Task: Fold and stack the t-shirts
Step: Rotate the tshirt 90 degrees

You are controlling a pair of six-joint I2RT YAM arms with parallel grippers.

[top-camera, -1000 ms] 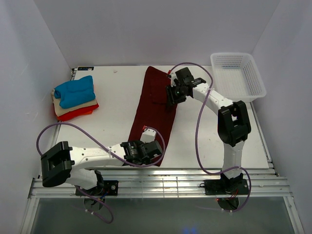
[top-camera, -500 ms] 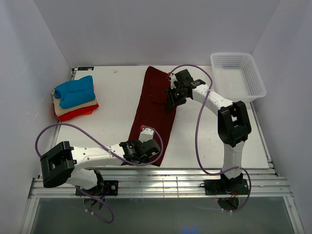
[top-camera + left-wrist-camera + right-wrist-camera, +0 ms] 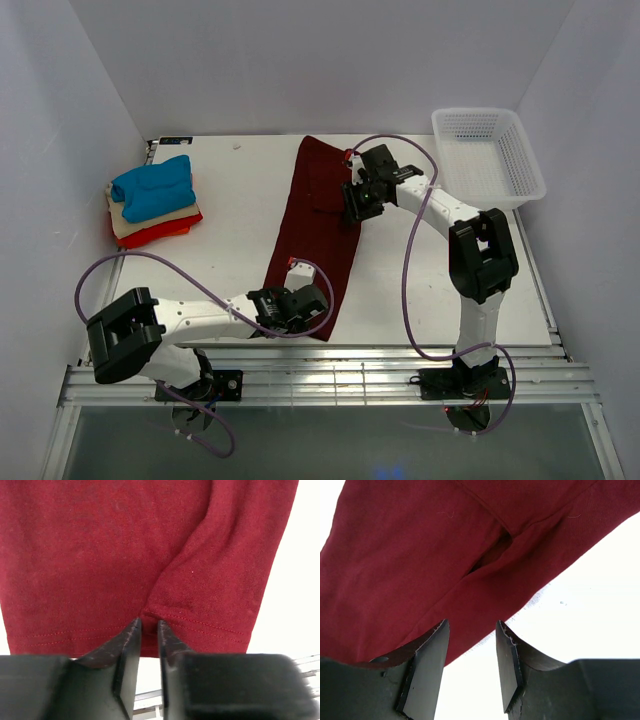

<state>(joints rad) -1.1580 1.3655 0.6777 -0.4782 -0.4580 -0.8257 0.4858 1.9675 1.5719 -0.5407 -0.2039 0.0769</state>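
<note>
Though stretched low, left pincer [image 3: 149, 624] is still closing on maroon t-shirt [image 3: 90, 555]; right pincer [image 3: 471, 626] gapes.

Top external: fixed, high behind the arm bases, angled down, takes in the whole table [image 3: 230, 230]. Left wrist: very close, pointed at the maroon t-shirt [image 3: 315, 250] hem at its 6 o'clock end. Right wrist: equally close, on its 1 o'clock edge. Shirt plus bare table show in all three.
</note>
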